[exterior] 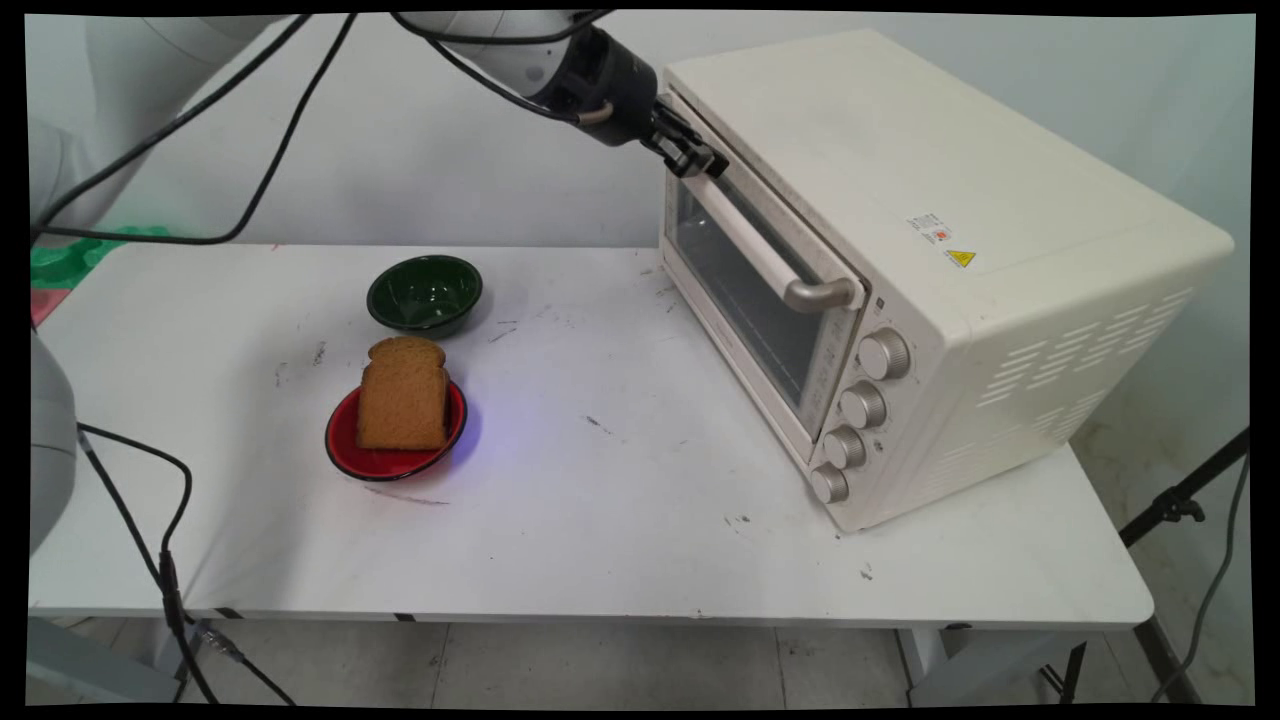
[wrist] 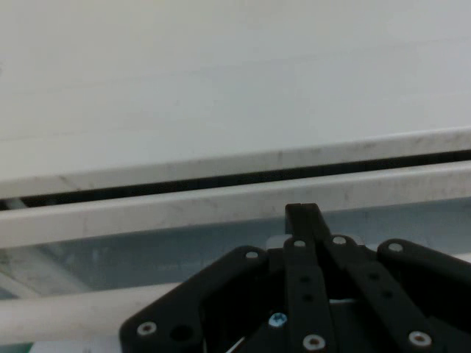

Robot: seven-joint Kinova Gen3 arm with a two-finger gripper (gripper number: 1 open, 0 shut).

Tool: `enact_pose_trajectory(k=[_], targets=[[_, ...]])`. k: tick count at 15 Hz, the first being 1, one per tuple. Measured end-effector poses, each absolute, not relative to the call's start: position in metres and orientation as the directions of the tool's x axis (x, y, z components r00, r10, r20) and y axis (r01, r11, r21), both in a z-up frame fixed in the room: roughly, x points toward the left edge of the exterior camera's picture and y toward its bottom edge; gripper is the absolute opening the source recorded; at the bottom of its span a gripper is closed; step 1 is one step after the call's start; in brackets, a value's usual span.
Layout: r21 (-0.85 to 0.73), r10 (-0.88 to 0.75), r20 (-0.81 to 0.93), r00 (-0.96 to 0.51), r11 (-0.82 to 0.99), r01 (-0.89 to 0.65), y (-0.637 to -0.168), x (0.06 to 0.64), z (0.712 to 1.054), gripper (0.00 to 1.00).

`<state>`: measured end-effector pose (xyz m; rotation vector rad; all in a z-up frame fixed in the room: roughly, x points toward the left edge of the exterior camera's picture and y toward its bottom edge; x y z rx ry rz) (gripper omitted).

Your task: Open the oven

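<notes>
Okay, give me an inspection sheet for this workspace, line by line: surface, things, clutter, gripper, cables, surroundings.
Surface: white table, scuffed with dark marks.
Things: cream toaster oven on the table's right side, door shut or nearly so, with a bar handle and four knobs; slice of brown bread leaning in a red bowl; empty dark green bowl behind it.
Clutter: nothing seen.
Gripper: gripper at the top edge of the oven door, fingers together, reaching over the door's bar handle.
Cables: black cables hang from the arm; another drops past the table's left front.
Surroundings: plain wall behind; green and red items beyond the table's left end; a stand leg on the right.
</notes>
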<state>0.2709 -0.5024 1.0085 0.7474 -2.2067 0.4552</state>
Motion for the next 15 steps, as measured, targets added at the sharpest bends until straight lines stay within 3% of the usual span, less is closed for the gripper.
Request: enact_pose_trajectory(k=[15], targets=[[-0.079,-0.418,0.711,-0.566,0.753,-0.654,-0.468,0.311,0.983,0.00]])
